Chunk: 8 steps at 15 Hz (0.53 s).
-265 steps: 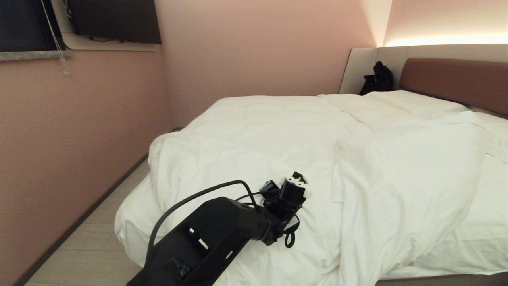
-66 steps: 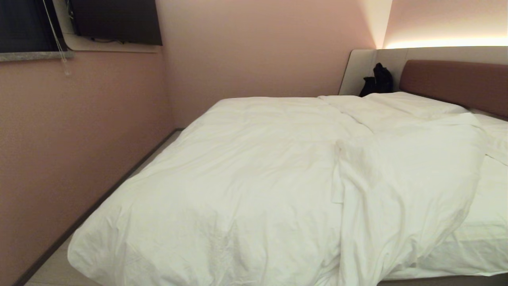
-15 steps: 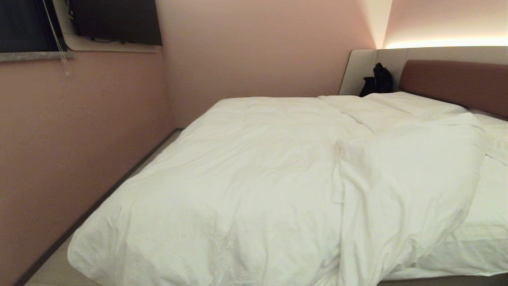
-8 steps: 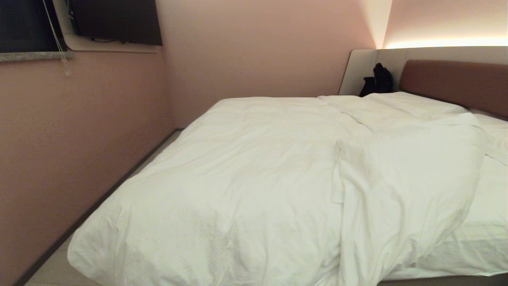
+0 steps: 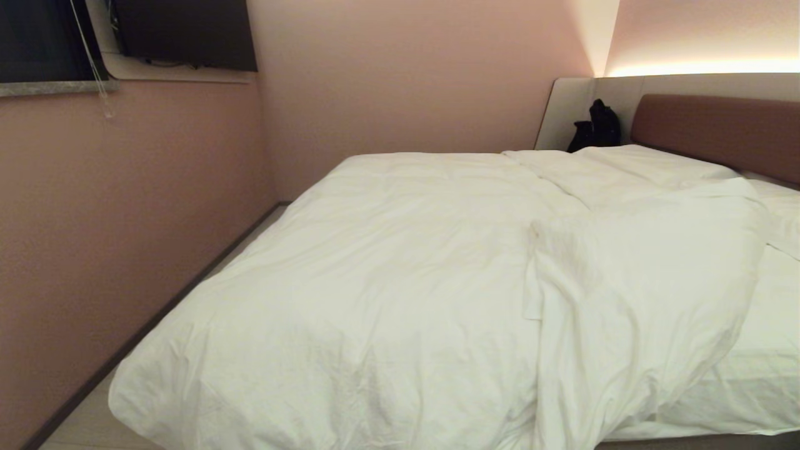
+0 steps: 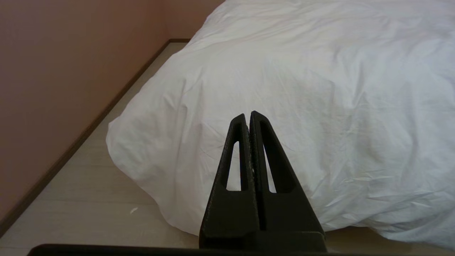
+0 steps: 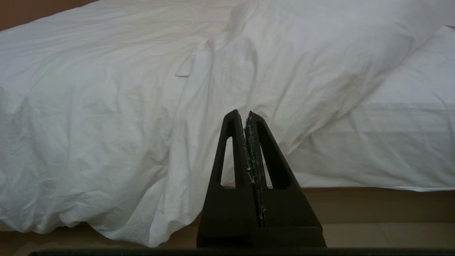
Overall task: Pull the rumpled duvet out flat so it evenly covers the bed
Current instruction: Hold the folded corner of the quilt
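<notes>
We stand at the long side of the bed point(image 5: 719, 128) with both arms parked low, the left pincer point(image 6: 250, 119) and right pincer point(image 7: 245, 117) closed on nothing. The duvet point(image 5: 387, 275) lies flat on our left, but its right part is folded back — bare sheet point(image 5: 759, 350) shows. Next, we judge, grab that fold's edge and pull it right; open floor point(image 6: 89, 199) lies along the left wall.

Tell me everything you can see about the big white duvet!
The duvet is a thick, puffy white quilt, soft and wrinkled. It lies over most of the bed, hanging down over the near side toward the floor. On the right side a big fold is doubled over, leaving the sheet bare there. Neither gripper touches it.
</notes>
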### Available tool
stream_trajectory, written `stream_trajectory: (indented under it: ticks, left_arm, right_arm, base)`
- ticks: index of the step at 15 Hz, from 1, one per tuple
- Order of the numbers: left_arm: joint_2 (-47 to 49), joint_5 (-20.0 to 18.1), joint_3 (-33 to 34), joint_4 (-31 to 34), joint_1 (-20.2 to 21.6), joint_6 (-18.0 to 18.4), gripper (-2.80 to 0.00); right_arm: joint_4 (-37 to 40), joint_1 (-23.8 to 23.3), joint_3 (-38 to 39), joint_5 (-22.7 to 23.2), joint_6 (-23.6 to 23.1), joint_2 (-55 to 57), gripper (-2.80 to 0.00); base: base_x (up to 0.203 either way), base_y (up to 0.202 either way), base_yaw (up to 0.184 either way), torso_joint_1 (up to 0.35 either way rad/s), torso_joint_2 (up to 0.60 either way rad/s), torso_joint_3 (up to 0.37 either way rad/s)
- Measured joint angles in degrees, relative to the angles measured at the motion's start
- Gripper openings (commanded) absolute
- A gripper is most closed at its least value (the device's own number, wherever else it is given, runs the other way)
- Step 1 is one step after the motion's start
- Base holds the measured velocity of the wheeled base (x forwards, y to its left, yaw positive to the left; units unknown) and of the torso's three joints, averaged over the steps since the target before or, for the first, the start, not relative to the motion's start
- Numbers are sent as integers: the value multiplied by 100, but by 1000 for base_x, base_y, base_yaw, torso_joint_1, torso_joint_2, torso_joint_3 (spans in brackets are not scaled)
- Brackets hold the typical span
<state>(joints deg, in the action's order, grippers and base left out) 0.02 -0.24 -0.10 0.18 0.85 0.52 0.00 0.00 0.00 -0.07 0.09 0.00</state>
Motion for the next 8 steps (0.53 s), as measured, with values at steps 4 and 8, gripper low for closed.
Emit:
stream_trajectory:
  ticks: [4, 8]
  left_arm:
    - [0, 2, 2, -11, 2, -11, -280]
    - [0, 6, 10, -9, 2, -12, -280]
  right_arm:
    - [0, 0, 0, -2, 0, 0, -280]
    - [0, -2, 0, -2, 0, 0, -280]
  base:
    - [-1, -146, 2, -2, 1, 2]
    - [0, -195, 0, 1, 3, 2]
